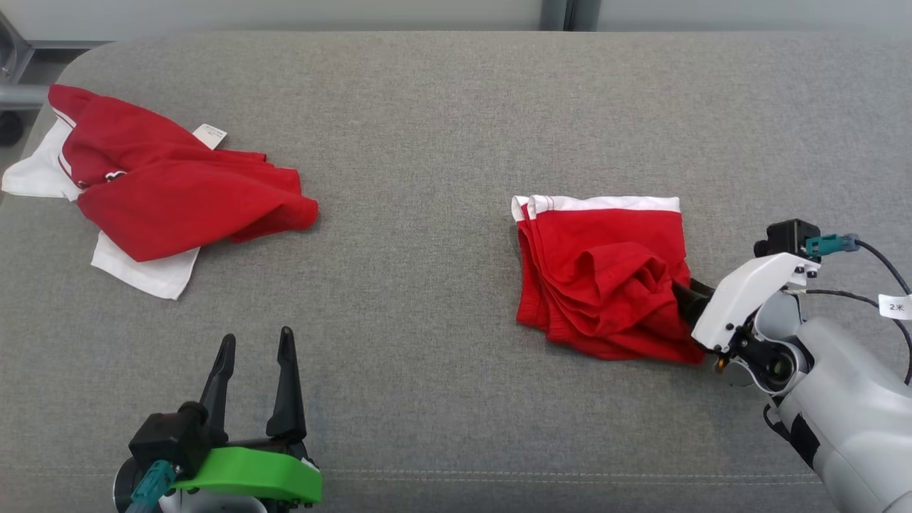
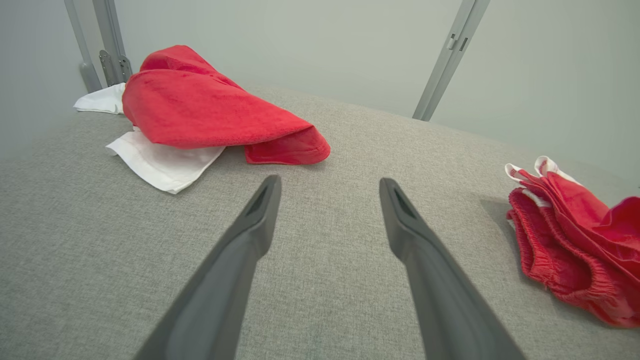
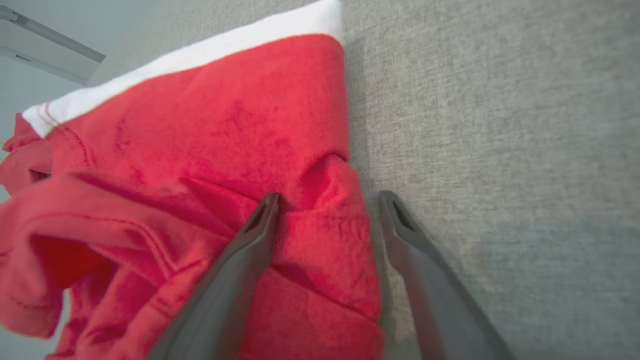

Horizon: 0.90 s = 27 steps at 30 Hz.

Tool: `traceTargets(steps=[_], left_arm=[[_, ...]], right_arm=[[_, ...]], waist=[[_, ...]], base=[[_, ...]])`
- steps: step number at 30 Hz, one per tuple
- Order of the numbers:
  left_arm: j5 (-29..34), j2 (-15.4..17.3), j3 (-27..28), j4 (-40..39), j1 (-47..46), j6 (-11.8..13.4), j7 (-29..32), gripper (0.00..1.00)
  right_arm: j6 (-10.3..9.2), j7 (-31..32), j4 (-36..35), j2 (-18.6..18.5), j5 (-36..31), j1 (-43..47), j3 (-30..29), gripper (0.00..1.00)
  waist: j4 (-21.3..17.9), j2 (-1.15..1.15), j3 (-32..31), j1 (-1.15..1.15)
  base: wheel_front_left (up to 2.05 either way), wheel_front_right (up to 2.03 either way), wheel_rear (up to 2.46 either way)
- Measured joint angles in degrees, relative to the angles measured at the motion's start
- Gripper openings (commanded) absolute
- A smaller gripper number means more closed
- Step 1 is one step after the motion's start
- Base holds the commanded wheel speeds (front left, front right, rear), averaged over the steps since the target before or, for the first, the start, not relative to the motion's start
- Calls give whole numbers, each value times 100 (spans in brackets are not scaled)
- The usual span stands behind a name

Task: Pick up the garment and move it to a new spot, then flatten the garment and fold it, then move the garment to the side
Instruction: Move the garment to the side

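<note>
The grey padded surface (image 1: 442,107) carries two items well apart. The folded red garment (image 1: 598,278), white band uppermost, lies at its right, judged ready for moving aside. A loose red-and-white heap (image 1: 178,192) occupies the far left. The right gripper (image 3: 328,200) straddles the garment's right edge, fingers spread and not clamped, evidently positioned to pinch. The left gripper (image 1: 257,335) hovers open, holding nothing.
</note>
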Motion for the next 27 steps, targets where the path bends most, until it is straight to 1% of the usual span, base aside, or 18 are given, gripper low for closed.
traceTargets(steps=[3, 4, 5, 8, 11, 14, 19, 22, 23, 27], left_arm=[[0, 0, -2, 7, -4, 0, 0, 100], [0, 0, -4, 10, -7, 0, 0, 100], [0, 0, -16, 19, -19, 0, 0, 100], [0, 0, -24, 23, -55, 0, 0, 100], [0, -1, -14, 23, -113, 0, 0, 100], [0, -1, 11, 29, -117, 0, 0, 100], [-1, -2, 160, 29, -116, 0, 0, 100], [-1, -3, 158, 24, -115, 0, 0, 100], [-1, -3, 158, 24, -115, 0, 0, 100], [0, -4, 118, 7, -115, 0, 0, 100]], right_arm=[[32, 137, 33, 86, 116, -24, -2, 100], [33, 168, 32, 107, 144, -39, 8, 97], [34, 202, 41, 154, 187, -80, 16, 40], [53, 216, 56, 151, 126, -150, 130, 0], [73, 187, 75, 91, -19, -215, 202, 0], [82, 92, 79, -54, -194, -356, 246, 0], [82, -57, 107, -523, -611, -761, 347, 0], [82, -118, 143, -784, -811, -968, 377, 0], [82, -118, 143, -784, -811, -968, 377, 0], [82, -121, 216, -1061, -1034, -1199, 457, 0]], waist=[[-6, 0, 19, 0], [-8, 0, 25, 0], [-8, 0, 38, 0], [3, 0, 54, 0], [18, 0, 62, 0], [26, 0, 54, 0], [-24, 0, 22, 0], [-91, 0, 10, 0], [-91, 0, 10, 0], [-177, 0, 26, 0]], base=[[0, 0, 0], [0, 0, 0], [0, 0, 0], [0, 0, 0], [0, 0, 0], [0, 0, 0], [0, 0, 0], [0, 0, 0], [0, 0, 0], [0, 0, 0]])
